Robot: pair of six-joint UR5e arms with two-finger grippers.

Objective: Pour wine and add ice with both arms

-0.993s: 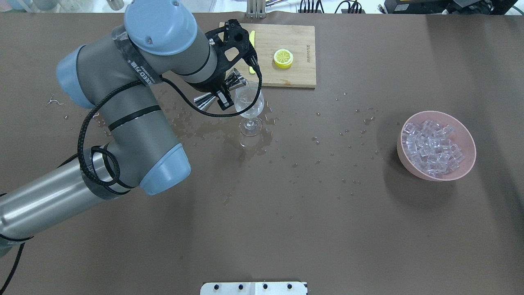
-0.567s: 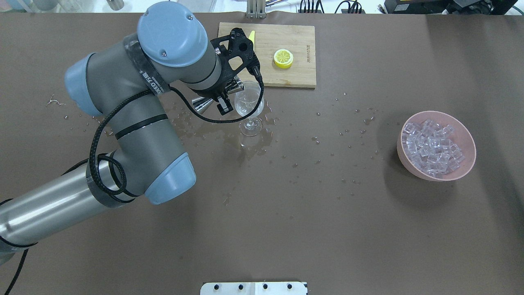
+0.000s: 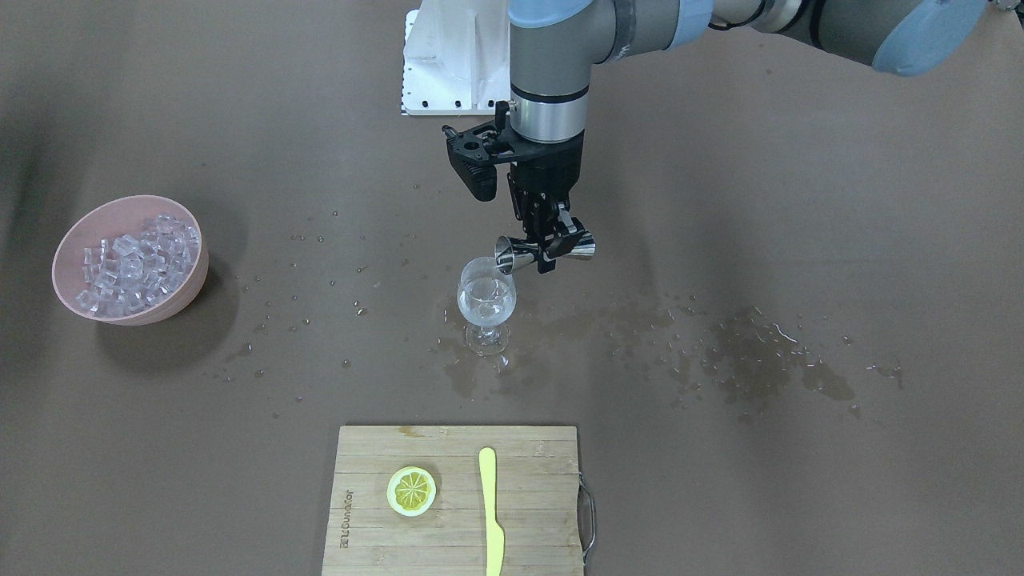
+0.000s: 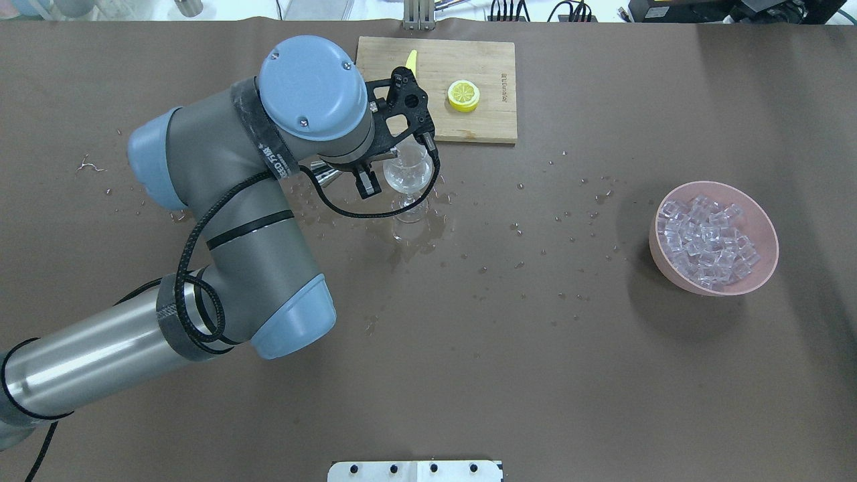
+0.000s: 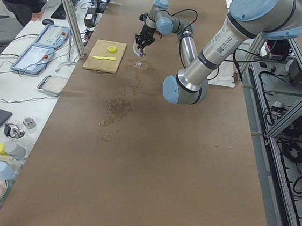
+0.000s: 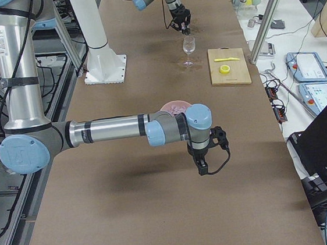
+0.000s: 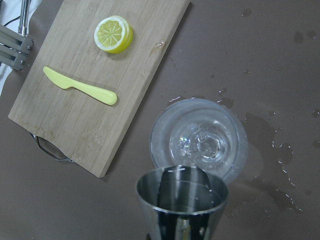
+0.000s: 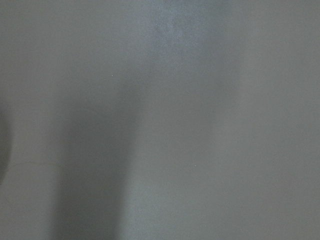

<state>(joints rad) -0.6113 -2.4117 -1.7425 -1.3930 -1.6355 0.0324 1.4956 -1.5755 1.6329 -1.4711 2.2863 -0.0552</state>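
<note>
My left gripper (image 3: 550,254) is shut on a steel jigger (image 3: 512,254) and holds it tipped on its side, its mouth at the rim of the wine glass (image 3: 486,304). In the left wrist view the jigger (image 7: 182,200) sits just before the glass (image 7: 200,140), which holds a little clear wine (image 7: 200,145). In the overhead view the wrist hides most of the jigger (image 4: 326,175) beside the glass (image 4: 407,173). The ice (image 4: 706,241) fills a pink bowl (image 4: 763,268) at the right. My right gripper (image 6: 202,164) hangs above the table near that bowl; I cannot tell whether it is open.
A wooden cutting board (image 4: 489,120) with a lemon slice (image 4: 463,95) and a yellow knife (image 3: 490,512) lies just behind the glass. Spilled drops and puddles (image 3: 752,360) wet the brown table around the glass. The white pedestal plate (image 4: 415,470) is at the near edge.
My left arm has come down a little and its wrist has turned, bringing the jigger's mouth closer over the glass. The glass and the bowl have not moved.
</note>
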